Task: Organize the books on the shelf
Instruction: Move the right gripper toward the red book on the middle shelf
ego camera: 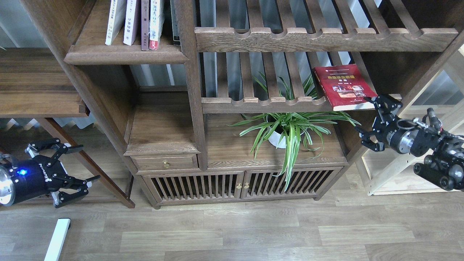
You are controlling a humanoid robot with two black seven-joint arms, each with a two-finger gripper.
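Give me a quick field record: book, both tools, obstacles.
book: red book lying flat on slatted rack, front corner overhanging the rail
right tool: open, empty, just below and right of the book's front corner; contact cannot be told
left tool: open, empty, low at far left, far from the book
upright books: standing on upper left shelf
obstacle: plant under the rack, left of right tool

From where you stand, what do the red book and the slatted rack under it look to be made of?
The red book looks like a paperback: slightly glossy printed cover, white page edges along its front. The slatted rack appears to be dark-stained wood with a matte finish; open grain shows on its notched front rail.
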